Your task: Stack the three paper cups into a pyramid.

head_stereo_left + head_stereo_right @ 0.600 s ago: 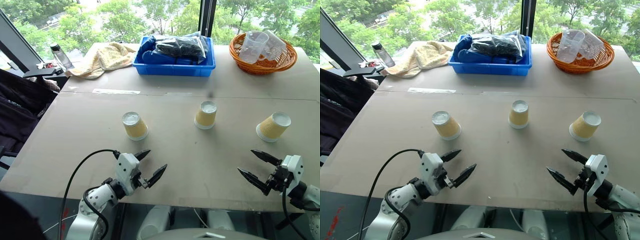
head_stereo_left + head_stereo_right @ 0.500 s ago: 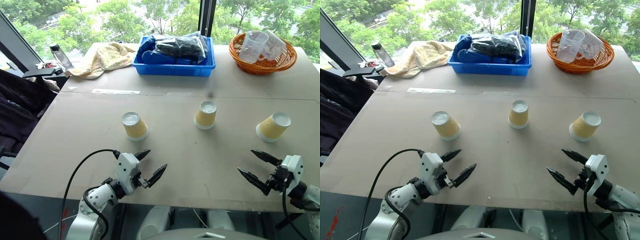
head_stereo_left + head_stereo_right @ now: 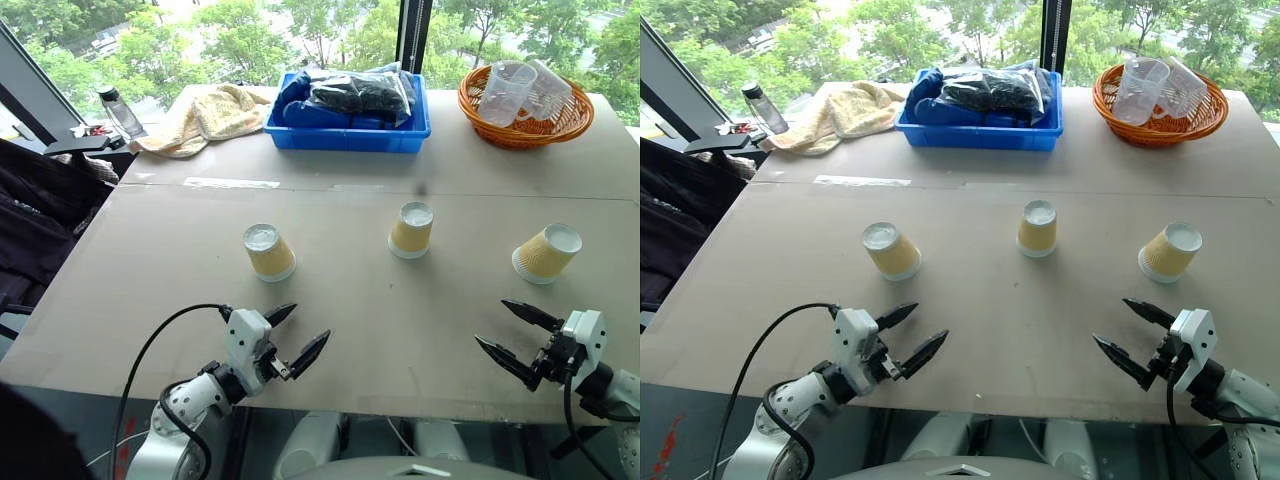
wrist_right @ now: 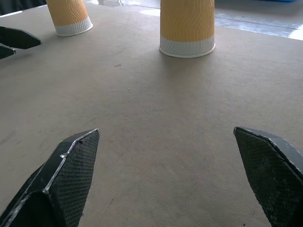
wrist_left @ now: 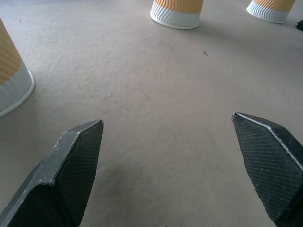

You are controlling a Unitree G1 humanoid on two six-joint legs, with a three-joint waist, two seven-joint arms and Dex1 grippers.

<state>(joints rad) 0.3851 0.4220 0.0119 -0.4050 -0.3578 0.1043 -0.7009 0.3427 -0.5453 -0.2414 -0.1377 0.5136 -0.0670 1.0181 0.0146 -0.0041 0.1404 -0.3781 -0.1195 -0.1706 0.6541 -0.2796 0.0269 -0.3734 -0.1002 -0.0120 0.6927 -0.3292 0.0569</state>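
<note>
Three paper cups stand upside down in a row across the table, each apart from the others: the left cup (image 3: 269,251), the middle cup (image 3: 411,230) and the right cup (image 3: 546,253), tan ribbed with white bases up. My left gripper (image 3: 310,321) hovers open near the table's front edge, short of the left cup and a little to its right. Near the front right, my right gripper (image 3: 490,321) is open, short of the right cup. Both hold nothing. The left wrist view shows the left cup (image 5: 9,80) close by and the middle cup (image 5: 176,9) further off.
A blue bin (image 3: 350,128) with dark bags sits at the back centre. At the back right is an orange basket (image 3: 525,125) holding clear plastic cups. A towel (image 3: 210,115) and a bottle (image 3: 120,110) lie at the back left. A dark chair (image 3: 40,200) stands beside the table's left edge.
My left gripper has slipped slightly back toward the table's front edge and to the left. The right gripper and the cups have not moved.
</note>
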